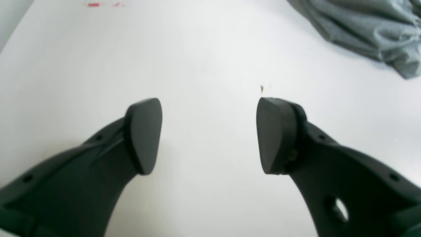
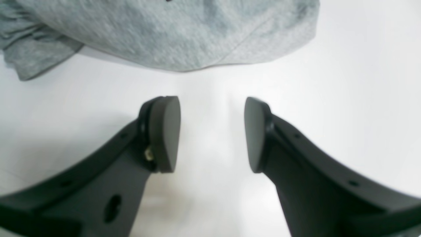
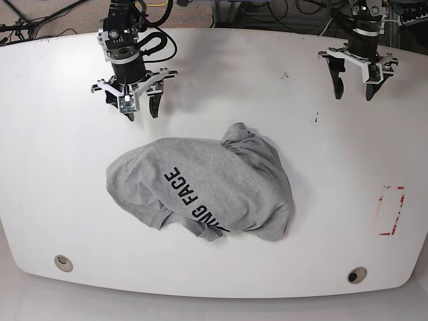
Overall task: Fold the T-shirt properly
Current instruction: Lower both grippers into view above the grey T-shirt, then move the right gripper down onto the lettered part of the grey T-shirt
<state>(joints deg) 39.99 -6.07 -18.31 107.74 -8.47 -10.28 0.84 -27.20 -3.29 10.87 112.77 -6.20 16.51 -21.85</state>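
Grey heather cotton is noted in one crumpled heap: the T-shirt [image 3: 200,194] lies bunched near the middle of the white worktop [image 3: 60,167], unfolded, with black lettering partly readable across it. Its long axis is judged to run from the view's left edge of the heap towards the lower right, with a raised bunch of cloth at the upper right. One garment is counted, two tools, one red-outlined rectangle [image 3: 390,211] at the worktop's edge on the base view's right, and two round holes [image 3: 63,262] along the near edge. The right tool [image 3: 139,108] is found just beyond the garment's far left portion; in its wrist view the cloth edge lies directly ahead of the pads [image 2: 166,131], near but not touching. The left tool [image 3: 354,88] is seen well apart from the garment, which enters its wrist view only at the upper right corner. The right arm is therefore assessed as the nearer. Both tools are recorded with jaws apart and nothing between them, bare worktop showing in each gap. No fold is yet made; spreading the cloth flat is judged to be required first.
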